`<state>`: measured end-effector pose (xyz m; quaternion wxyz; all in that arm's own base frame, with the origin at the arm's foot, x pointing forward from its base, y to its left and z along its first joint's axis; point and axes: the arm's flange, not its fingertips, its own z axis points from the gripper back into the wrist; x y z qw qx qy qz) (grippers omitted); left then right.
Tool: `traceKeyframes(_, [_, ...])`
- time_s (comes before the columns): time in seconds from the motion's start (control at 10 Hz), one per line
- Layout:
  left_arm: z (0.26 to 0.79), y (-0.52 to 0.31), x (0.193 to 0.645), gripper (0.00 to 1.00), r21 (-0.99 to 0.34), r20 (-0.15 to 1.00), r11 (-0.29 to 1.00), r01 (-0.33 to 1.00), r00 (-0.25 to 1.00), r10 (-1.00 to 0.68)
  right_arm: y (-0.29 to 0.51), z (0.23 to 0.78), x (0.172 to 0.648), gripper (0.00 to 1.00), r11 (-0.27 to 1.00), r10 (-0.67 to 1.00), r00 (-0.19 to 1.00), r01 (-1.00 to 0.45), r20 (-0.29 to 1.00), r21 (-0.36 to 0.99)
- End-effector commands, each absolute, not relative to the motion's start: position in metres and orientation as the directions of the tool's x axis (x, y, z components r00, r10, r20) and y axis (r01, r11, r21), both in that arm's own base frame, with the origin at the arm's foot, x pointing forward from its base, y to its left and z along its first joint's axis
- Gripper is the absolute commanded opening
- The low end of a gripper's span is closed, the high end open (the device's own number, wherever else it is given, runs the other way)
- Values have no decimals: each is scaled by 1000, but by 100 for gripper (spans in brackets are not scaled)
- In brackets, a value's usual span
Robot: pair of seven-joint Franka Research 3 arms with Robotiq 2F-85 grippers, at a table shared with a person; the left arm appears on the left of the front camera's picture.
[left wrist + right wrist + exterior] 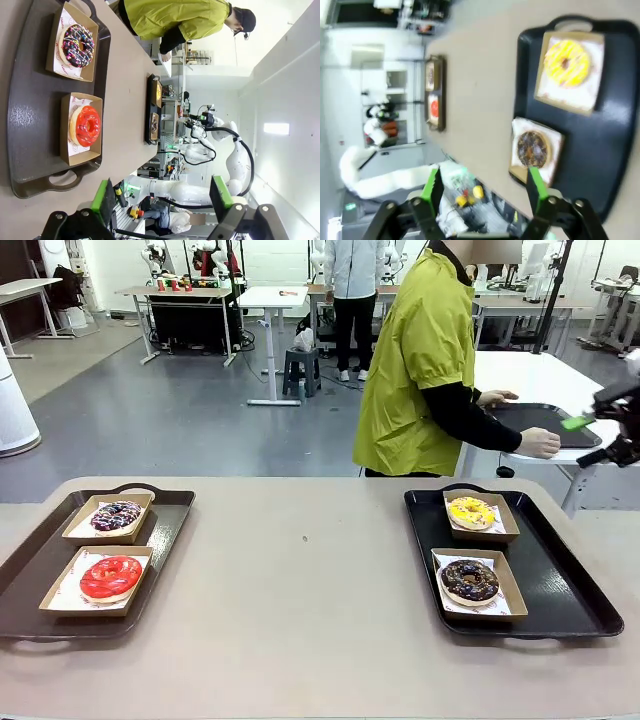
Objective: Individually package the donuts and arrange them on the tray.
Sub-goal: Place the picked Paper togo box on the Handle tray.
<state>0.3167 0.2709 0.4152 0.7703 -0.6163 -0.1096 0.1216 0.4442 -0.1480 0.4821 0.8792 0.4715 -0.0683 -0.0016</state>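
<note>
Below both raised grippers, all four donuts sit boxed on trays: sprinkled donut (76,46) and red donut (86,126) under the left gripper (162,199), jaws wide, empty; yellow donut (566,63) and chocolate donut (533,149) under the right gripper (484,186), also spread, empty. Looks essentially done.

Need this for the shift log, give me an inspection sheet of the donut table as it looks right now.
Surface: beige table, two black trays.
Job's things: left tray holds sprinkled donut and red donut; right tray holds yellow donut and chocolate donut, each in its own paper box.
Clutter: nothing seen.
Grippers: left gripper open, empty; right gripper open, empty.
Cables: nothing seen.
Surroundings: person turned toward another table.
</note>
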Motion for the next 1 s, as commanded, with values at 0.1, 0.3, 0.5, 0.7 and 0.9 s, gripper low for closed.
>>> traceKeyframes(0.1, [417,271,313,100,-975,21,216,-51,948,318,-188,435,423,86,436,-70,996,-17,53,900])
traceKeyframes(0.3, [417,271,313,100,-975,21,216,-51,948,318,-221,403,418,86,378,-94,993,-24,65,926])
traceKeyframes(0.5, [417,271,313,100,-975,21,216,-51,948,318,-253,374,426,86,294,-122,992,2,36,956])
traceKeyframes(0.7, [417,271,313,100,-975,21,216,-51,948,318,-267,361,437,86,254,-162,985,-15,58,967])
traceKeyframes(0.9, [417,271,313,100,-975,21,216,-51,948,318,-260,356,423,86,290,-156,988,28,19,957])
